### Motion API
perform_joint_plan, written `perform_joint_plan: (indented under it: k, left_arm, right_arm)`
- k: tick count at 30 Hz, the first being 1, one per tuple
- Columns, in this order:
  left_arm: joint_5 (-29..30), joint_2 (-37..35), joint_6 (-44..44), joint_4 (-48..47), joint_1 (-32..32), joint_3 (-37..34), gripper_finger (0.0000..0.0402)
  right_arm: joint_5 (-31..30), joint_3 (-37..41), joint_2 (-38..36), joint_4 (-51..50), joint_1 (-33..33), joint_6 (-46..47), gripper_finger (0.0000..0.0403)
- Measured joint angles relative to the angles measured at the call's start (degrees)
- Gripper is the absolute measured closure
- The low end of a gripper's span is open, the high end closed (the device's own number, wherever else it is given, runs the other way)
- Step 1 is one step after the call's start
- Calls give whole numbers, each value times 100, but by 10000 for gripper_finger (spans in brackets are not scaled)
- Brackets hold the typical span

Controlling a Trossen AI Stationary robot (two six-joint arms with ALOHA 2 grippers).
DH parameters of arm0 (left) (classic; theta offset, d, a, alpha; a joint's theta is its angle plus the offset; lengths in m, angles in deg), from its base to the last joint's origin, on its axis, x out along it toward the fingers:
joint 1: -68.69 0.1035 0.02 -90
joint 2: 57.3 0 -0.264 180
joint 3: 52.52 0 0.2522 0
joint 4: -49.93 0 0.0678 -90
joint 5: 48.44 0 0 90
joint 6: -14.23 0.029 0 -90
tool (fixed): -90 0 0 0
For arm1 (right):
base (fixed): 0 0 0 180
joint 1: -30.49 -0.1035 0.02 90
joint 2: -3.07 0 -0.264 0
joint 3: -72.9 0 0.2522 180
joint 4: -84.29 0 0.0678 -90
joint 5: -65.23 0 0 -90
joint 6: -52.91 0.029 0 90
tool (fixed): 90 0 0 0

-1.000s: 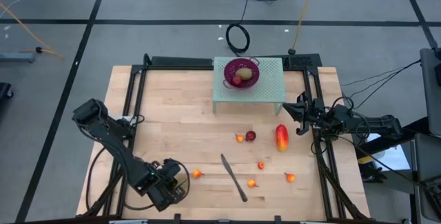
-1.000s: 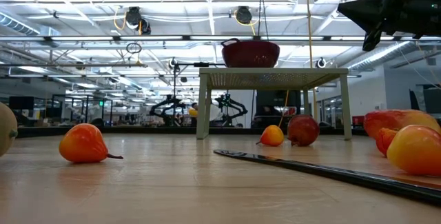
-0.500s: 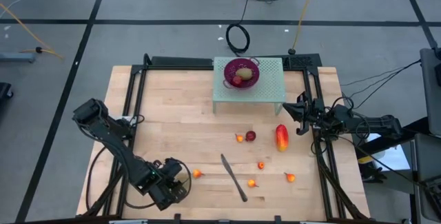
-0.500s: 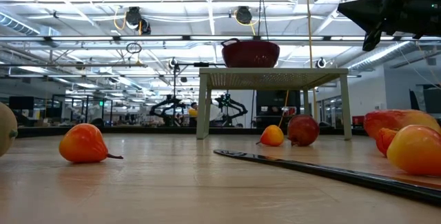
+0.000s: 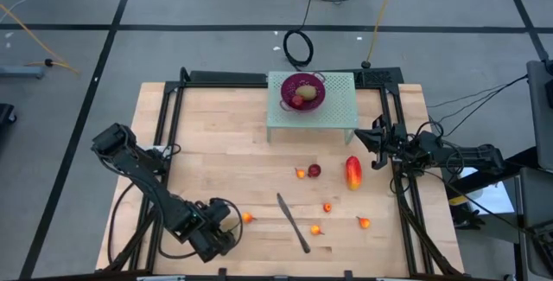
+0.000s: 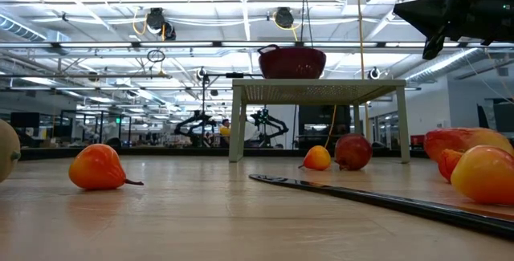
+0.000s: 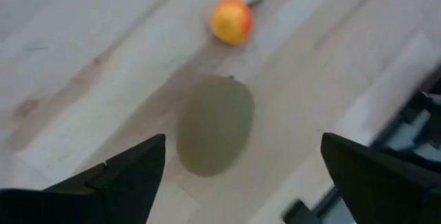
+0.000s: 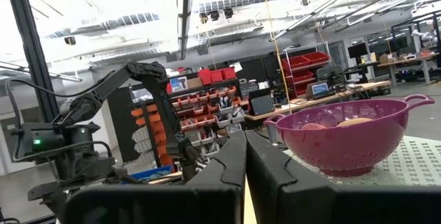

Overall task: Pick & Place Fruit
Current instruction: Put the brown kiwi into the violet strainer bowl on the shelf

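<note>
My left gripper (image 5: 223, 229) hangs open near the table's near-left corner, pointing steeply down. A brownish-green kiwi (image 7: 215, 124) lies on the wood below it, between the two fingers and apart from both. In the high view the gripper hides this kiwi. In the low view the kiwi shows at the left edge (image 6: 6, 150). A tiny orange-red fruit (image 7: 231, 21) lies just beyond the kiwi (image 5: 247, 218). My right gripper (image 8: 244, 176) waits shut at the table's right edge (image 5: 363, 138), raised and holding nothing.
A purple bowl (image 5: 301, 92) with fruit in it stands on a white perforated stand (image 5: 341, 112) at the far edge. A mango (image 5: 352, 172), a dark red fruit (image 5: 314, 170), several tiny orange-red ones (image 5: 327, 207) and a knife (image 5: 293, 222) lie right of centre.
My left gripper has opened where it hangs, its fingers spreading apart above the kiwi. The kiwi lies in the same place on the table.
</note>
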Motion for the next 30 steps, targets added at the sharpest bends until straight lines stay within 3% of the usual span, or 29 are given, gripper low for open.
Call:
perform_joint_plan:
  k: [9,30]
  left_arm:
    - [-60,17,846,308,30,0,11]
    - [11,160,1188,-259,181,-2,11]
  right_arm:
    - [0,0,-1,-2,1,0,403]
    - [-1,0,0,-2,0,0,403]
